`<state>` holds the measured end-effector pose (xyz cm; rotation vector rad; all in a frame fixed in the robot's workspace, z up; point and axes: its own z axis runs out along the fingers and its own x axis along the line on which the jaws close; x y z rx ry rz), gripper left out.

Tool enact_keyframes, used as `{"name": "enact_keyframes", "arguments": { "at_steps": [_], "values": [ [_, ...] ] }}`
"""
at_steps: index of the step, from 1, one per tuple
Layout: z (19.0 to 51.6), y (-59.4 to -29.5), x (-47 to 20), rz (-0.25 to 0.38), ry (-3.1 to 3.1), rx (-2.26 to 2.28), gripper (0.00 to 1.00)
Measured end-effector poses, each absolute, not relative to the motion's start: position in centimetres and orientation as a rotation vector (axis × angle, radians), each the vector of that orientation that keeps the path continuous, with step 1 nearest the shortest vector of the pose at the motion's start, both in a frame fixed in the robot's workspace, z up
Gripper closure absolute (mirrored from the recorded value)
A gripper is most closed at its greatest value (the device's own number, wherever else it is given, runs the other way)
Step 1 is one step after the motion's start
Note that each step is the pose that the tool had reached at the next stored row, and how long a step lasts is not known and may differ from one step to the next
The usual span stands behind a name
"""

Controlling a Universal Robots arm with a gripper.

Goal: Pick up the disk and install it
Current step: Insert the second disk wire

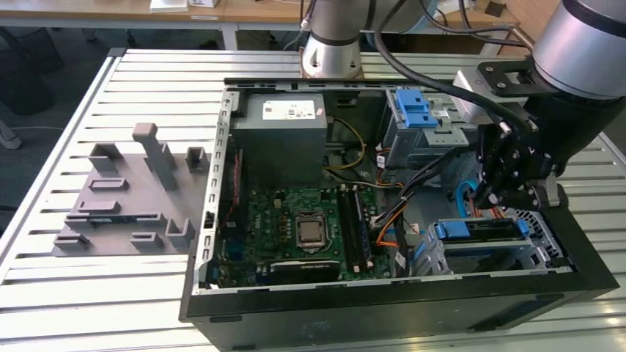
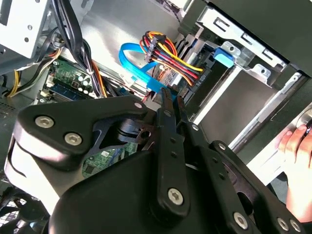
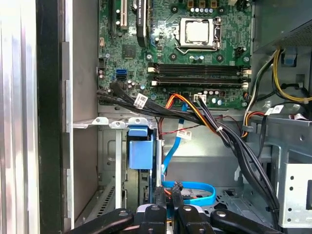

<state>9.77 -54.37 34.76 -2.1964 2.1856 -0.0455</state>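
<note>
The disk [image 1: 481,233], silver in a blue plastic carrier, sits slotted in the lower drive cage at the case corner on the exterior view's right. Its blue carrier tab [image 3: 141,152] shows in both wrist views [image 2: 224,54]. My gripper [image 1: 497,199] hangs inside the case just beyond the cage, at the disk's connector end. The fingers are shut [image 3: 166,196], tips nearly touching [image 2: 169,95]. A blue data cable [image 2: 136,61] loops right at the tips; I cannot tell whether it is pinched. Coloured power wires [image 2: 170,51] run to the disk's end.
The open PC case holds the motherboard [image 1: 303,227], a grey power supply box [image 1: 284,139] and an upper grey drive cage with a blue latch [image 1: 418,114]. Black cable bundles [image 3: 214,126] cross beside the gripper. A grey fixture [image 1: 127,198] lies on the table. A hand [image 2: 295,141] rests outside the case.
</note>
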Motion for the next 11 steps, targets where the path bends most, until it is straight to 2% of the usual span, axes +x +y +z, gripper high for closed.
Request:
{"name": "enact_keyframes", "arguments": {
  "at_steps": [11],
  "values": [
    [34.2,-55.6,9.7,-0.037,2.169,-2.188,0.84]
  ]
}}
